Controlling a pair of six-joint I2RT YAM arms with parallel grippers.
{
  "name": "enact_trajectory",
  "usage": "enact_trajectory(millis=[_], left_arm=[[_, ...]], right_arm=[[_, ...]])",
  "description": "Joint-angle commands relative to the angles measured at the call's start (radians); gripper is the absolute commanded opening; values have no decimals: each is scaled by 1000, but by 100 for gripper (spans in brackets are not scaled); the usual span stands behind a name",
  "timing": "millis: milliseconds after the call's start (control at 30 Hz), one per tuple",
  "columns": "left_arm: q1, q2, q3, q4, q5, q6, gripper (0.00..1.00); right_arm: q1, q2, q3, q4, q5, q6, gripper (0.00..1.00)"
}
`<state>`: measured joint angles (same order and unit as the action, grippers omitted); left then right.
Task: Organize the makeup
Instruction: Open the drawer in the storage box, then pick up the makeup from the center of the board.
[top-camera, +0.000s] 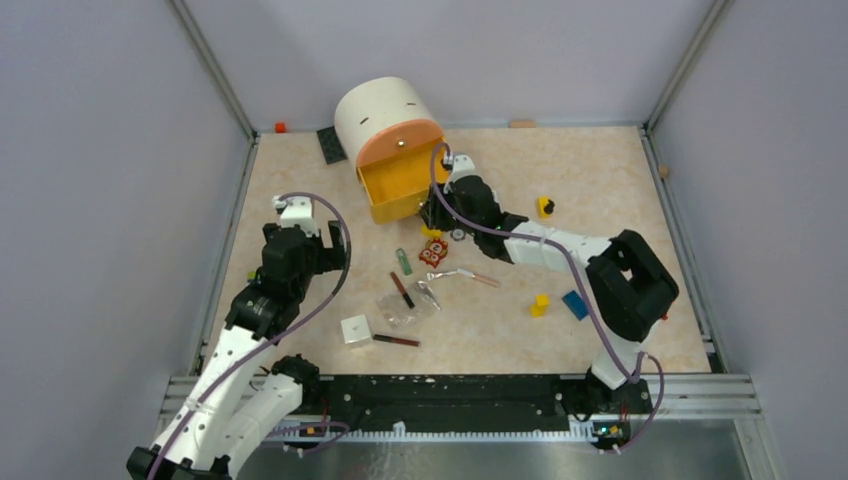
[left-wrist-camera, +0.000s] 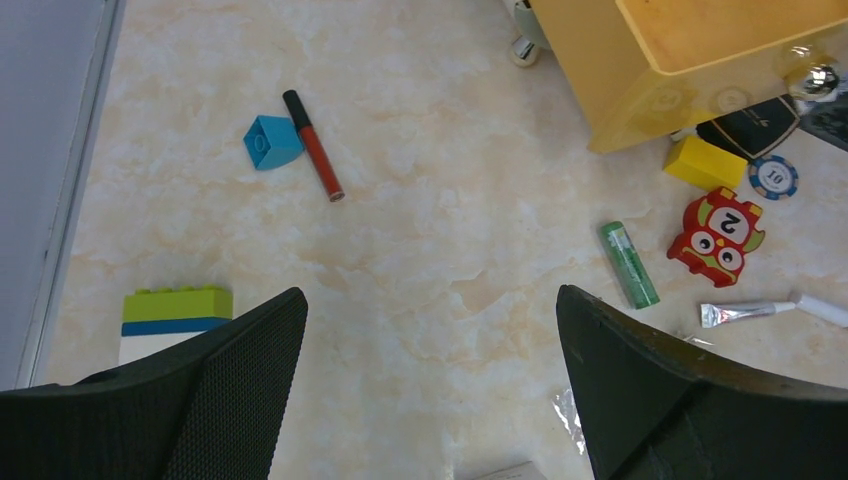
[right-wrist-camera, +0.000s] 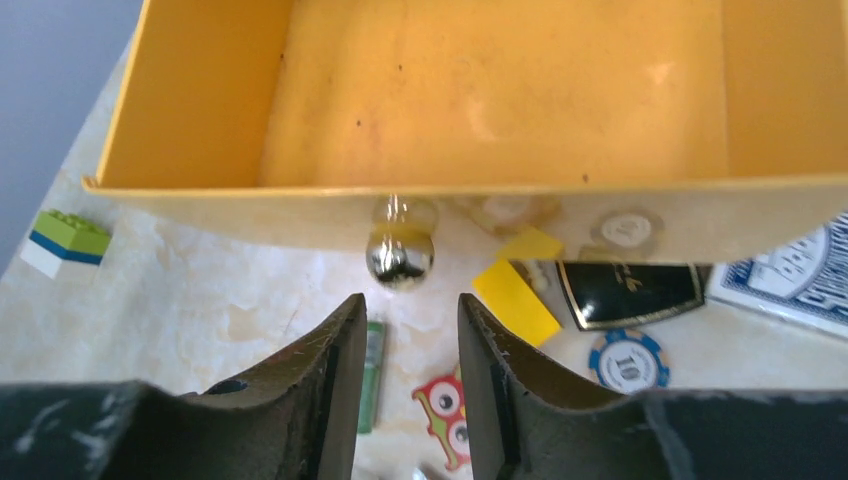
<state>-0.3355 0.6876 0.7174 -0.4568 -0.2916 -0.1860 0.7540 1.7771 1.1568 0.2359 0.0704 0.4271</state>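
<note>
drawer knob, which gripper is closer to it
Right. The right gripper is open just in front of the drawer knob, not touching; the left gripper is far off to its left.

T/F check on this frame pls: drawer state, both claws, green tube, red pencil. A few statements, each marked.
1. The yellow drawer is pulled open and nothing shows inside it. True.
2. The right claw is shut on the drawer's silver knob. False: its fingers stand apart, their tips just short of the knob.
3. The left claw is open and holds nothing. True.
4. The green tube lies inside the drawer. False: it lies on the table, beside the red owl toy.
5. The red pencil lies right beside the blue block. True.
</note>
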Motion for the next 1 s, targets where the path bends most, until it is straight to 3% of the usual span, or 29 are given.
enact_trajectory(millis=[0, 167, 333, 567, 767, 967], left_arm=[[5, 35, 38, -20, -109, -60, 99], [5, 79, 76, -41, -156, -211, 99], [6, 141, 64, 51, -200, -330, 99], [32, 355, 49, 180, -303, -429, 98], [179, 596, 90, 306, -236, -413, 92], [286, 804, 171, 387, -115, -379, 79]], right_arm=[[11, -157, -60, -9, 36, -28, 42], [12, -278, -134, -34, 25, -29, 54], [13, -452, -256, -51, 21, 24, 54], [13, -671, -396, -180, 67, 100, 53], [15, -803, -446, -283, 90, 109, 53], [15, -872, -482, -301, 117, 120, 52]])
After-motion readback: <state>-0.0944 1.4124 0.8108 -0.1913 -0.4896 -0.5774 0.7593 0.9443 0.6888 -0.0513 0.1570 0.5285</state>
